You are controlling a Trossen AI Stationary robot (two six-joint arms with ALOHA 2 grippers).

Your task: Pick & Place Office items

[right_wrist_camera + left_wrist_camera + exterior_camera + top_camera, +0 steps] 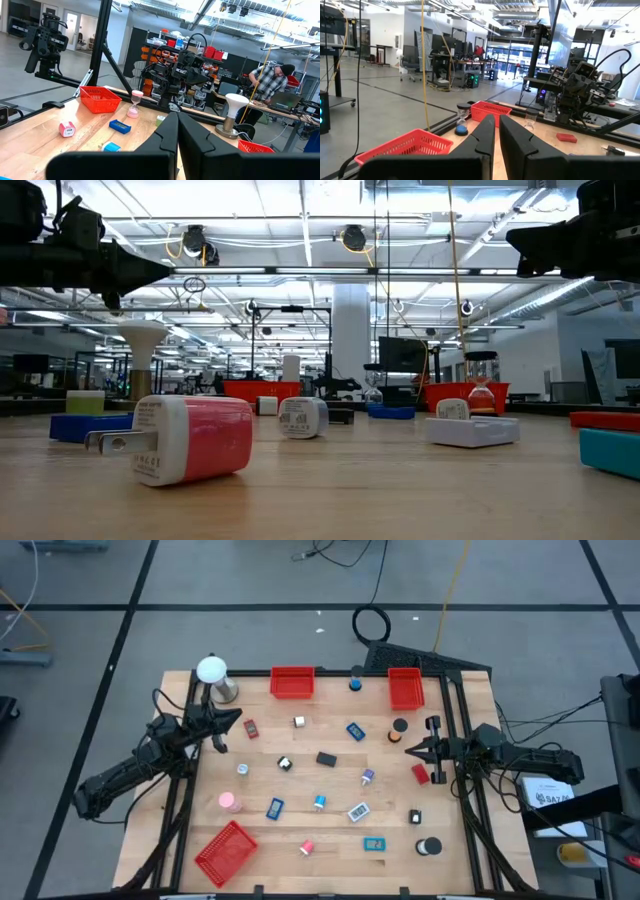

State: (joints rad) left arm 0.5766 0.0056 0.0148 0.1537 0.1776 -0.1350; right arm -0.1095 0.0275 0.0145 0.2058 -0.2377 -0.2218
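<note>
No item is seen placed in the three red mesh trays, the small mixed office items being scattered across the wooden table, while the left gripper and right gripper are held closed and empty at the table's opposite sides.

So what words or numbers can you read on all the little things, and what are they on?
None can be read for sure.
Pink and white plug charger: tiny grey print on its white end, too small.
White charger behind it: a printed label, blurred.
White box beside the table: dark letters, too blurred to spell.
</note>
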